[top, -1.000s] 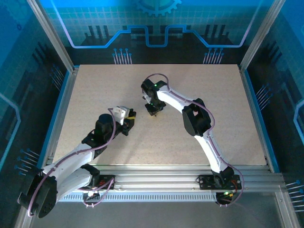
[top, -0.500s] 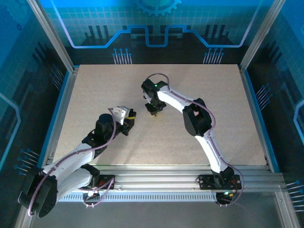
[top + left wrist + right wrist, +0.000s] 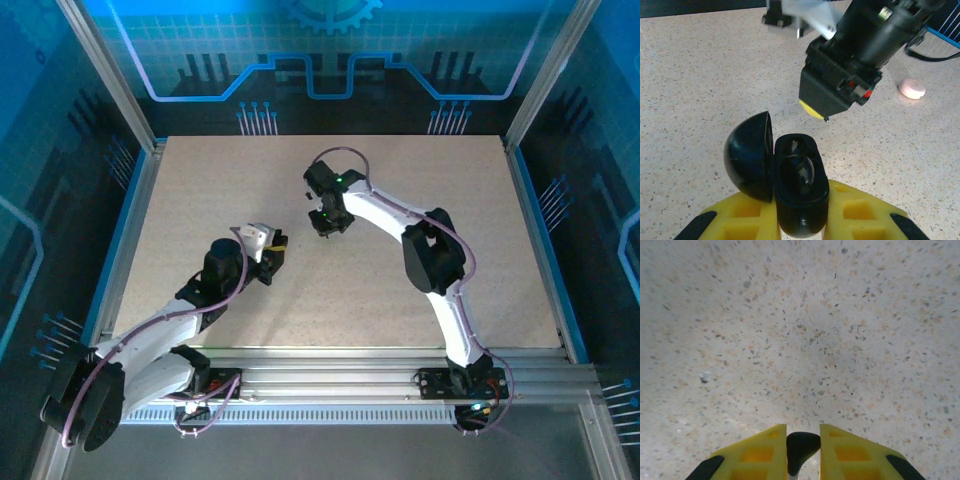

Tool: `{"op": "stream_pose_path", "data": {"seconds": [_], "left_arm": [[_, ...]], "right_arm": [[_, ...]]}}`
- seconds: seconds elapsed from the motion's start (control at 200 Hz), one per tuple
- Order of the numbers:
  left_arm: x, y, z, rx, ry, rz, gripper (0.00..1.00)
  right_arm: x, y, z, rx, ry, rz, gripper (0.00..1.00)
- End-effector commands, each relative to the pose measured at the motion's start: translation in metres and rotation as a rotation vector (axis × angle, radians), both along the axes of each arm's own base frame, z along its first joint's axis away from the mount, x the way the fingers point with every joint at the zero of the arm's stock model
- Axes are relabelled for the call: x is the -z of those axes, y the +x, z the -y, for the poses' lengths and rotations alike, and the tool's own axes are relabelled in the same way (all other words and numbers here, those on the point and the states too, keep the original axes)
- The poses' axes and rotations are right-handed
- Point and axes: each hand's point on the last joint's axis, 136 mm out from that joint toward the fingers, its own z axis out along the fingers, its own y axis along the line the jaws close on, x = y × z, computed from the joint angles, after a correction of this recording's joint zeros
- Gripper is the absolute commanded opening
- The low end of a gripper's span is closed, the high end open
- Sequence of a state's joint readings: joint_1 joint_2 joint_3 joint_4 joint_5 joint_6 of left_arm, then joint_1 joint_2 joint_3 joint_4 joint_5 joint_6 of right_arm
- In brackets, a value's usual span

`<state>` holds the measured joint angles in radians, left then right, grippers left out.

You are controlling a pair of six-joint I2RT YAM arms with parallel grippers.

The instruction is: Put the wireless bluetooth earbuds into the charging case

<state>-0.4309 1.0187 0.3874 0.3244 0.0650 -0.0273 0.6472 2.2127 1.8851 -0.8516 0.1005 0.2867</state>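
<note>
My left jaws are clenched on the black charging case [image 3: 801, 187]. Its lid [image 3: 749, 156] stands open to the left and the cup faces up; I can't tell if anything sits in it. The case is held left of the tabletop [image 3: 200, 180] centre.

My right jaws pinch a black earbud [image 3: 802, 444] between the yellow fingers [image 3: 757, 452]. They are over bare tabletop near the centre, slightly toward the far edge.

Seen from the left wrist, my right wrist body [image 3: 845, 75] hangs just past the open case, apart from it, in the way straight ahead. A small pale pink rounded item [image 3: 912, 88] lies on the tabletop beyond to the right; earbud or case, can't tell.

The far-left corner of the tabletop is bare, plenty of room. A metal rail [image 3: 330, 365] runs along the near edge.
</note>
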Motion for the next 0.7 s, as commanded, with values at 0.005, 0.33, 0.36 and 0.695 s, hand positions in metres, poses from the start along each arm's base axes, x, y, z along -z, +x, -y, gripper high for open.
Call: {"op": "stream_pose_path", "data": {"seconds": [0.005,0.33,0.36,0.695], "left_arm": [[-0.012,0.005,0.001,-0.005,-0.038,0.029,0.11],[-0.012,0.005,0.008,0.025,-0.063,0.023,0.11],[-0.013,0.005,0.009,0.03,-0.066,0.023,0.11],[-0.021,0.007,0.02,0.078,-0.115,0.047,0.11]], "right_arm": [[-0.027,-0.002,-0.004,0.04,0.081,0.055,0.18],[-0.067,-0.022,0.003,0.092,0.192,0.137,0.18],[-0.072,-0.024,0.003,0.096,0.205,0.146,0.18],[-0.135,-0.049,-0.003,0.104,0.357,0.293,0.18]]}}
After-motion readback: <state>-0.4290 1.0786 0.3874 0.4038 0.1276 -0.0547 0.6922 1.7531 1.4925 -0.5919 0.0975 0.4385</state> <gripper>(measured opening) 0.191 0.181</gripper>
